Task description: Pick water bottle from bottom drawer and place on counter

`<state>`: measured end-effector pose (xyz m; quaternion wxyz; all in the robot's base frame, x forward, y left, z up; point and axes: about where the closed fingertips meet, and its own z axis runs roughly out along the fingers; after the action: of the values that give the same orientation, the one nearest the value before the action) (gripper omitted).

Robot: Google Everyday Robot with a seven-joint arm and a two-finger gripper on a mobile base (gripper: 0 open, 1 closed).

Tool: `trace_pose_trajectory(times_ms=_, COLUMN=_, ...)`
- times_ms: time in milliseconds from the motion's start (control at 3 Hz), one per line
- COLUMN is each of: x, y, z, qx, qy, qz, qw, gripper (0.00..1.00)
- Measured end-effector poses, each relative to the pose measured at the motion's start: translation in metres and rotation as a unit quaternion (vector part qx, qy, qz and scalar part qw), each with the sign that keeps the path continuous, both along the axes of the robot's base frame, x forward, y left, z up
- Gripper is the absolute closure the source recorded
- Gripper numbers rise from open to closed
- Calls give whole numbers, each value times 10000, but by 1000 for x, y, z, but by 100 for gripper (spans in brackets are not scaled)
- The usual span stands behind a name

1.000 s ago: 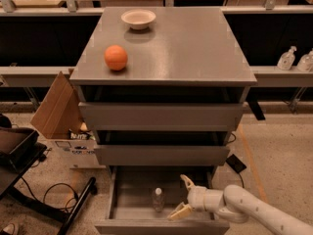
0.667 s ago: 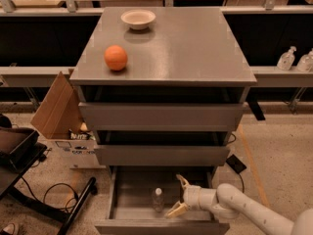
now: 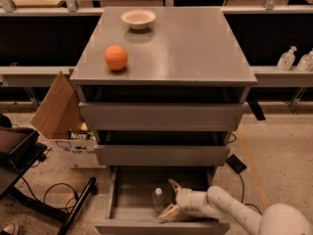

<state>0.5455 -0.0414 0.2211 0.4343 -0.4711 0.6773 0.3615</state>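
The grey three-drawer cabinet stands in the middle, and its bottom drawer (image 3: 129,190) is pulled open. The water bottle (image 3: 157,199), clear with a white cap, stands upright inside it near the front. My gripper (image 3: 169,198) is inside the drawer just right of the bottle, its two pale fingers open, one behind and one in front of the bottle's right side. The white arm reaches in from the lower right. The counter (image 3: 186,43) on top is flat grey.
An orange ball (image 3: 116,57) and a white bowl (image 3: 138,18) sit on the counter's left half. A cardboard box (image 3: 58,116) and a black stand with cables are at the left. Pump dispenser bottles (image 3: 286,58) stand on the right bench.
My gripper has moved left inside the bottom drawer, closer to the water bottle. The bottle has not moved.
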Motion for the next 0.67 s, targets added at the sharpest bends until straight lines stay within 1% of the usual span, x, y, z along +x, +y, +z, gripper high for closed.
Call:
trace_pose_trajectory(times_ms=333, x=8, y=14, z=-25, qx=178, qy=77, qz=9, qw=9998, gripper=18)
trace_pose_trajectory(times_ms=667, x=18, y=33, z=-31, qx=348, qy=265, qz=48, qw=9990, gripper=43)
